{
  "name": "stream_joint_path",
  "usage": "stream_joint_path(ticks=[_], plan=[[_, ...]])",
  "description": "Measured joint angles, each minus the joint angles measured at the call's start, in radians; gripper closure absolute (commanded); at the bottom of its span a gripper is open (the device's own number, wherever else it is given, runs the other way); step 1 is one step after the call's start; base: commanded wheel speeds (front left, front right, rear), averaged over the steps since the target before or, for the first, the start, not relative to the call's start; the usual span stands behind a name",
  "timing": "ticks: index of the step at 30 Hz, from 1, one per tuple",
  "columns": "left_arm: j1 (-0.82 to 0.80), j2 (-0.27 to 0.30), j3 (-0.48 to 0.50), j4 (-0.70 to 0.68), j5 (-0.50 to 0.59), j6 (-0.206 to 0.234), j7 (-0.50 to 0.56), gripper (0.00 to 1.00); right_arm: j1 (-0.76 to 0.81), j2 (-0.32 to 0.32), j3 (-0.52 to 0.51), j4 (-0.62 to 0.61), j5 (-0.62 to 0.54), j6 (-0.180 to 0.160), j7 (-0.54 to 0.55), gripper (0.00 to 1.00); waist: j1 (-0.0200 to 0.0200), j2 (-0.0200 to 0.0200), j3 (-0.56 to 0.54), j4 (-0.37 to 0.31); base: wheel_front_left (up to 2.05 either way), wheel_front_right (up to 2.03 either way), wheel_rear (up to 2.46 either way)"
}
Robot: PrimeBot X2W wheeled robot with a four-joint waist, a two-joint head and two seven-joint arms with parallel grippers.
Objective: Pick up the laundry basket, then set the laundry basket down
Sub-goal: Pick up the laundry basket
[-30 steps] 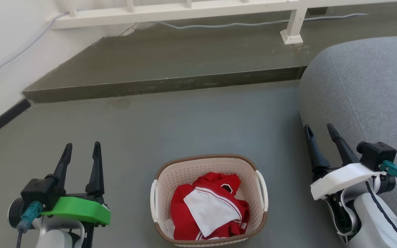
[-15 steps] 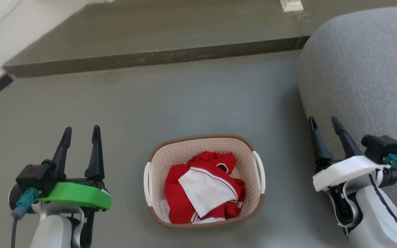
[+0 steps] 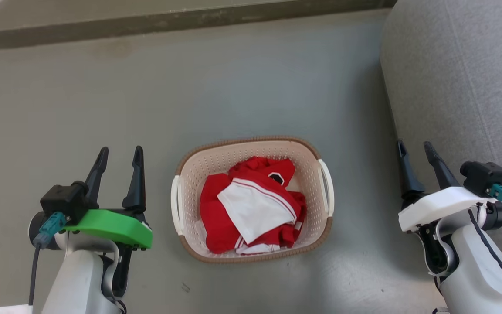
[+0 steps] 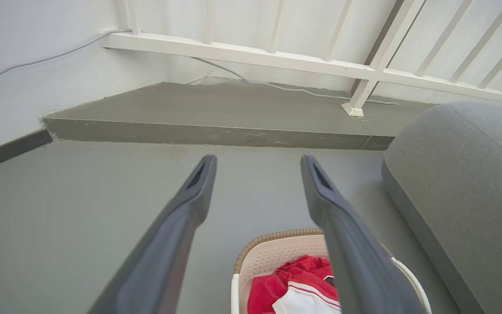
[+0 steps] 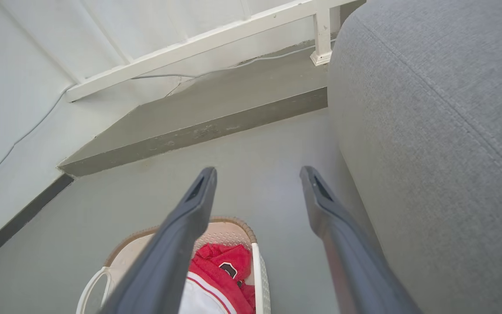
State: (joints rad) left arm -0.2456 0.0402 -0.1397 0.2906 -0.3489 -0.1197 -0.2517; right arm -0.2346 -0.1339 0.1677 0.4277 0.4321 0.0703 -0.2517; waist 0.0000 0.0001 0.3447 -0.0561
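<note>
Observed the laundry basket (image 3: 225,157) standing upright on the grey floor (image 3: 251,87), centred between both arms, holding a red and white garment (image 3: 251,205). Noted the left gripper (image 3: 120,150) to the basket's left, not touching the near handle, fingers spread wide, gripping nothing. Recorded the right gripper (image 3: 414,145) to the right, likewise wide and empty, close beside the grey cushion (image 3: 460,87), clear of the basket.
</note>
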Motion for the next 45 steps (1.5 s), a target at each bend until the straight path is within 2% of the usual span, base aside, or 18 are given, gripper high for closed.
stream_joint_path(ticks=[15,30,45], plan=[[-0.157,-0.004,-0.055,0.221,-0.063,-0.005,0.001,0.0,-0.133,0.014,0.023,0.174,0.022,0.026,0.0,0.0,0.0002,0.0,0.172,0.004,0.0,0.0,0.0],[-0.321,-0.011,-0.119,0.443,-0.137,-0.005,0.041,0.0,-0.306,0.041,0.098,0.359,0.025,0.044,0.025,0.0,0.0001,0.0,0.34,0.016,0.0,0.0,0.0],[-0.451,-0.015,-0.238,0.55,-0.205,-0.005,0.081,0.0,-0.445,0.064,0.151,0.523,0.03,0.053,0.077,0.0,0.0001,0.0,0.458,0.031,0.0,0.0,0.0]])
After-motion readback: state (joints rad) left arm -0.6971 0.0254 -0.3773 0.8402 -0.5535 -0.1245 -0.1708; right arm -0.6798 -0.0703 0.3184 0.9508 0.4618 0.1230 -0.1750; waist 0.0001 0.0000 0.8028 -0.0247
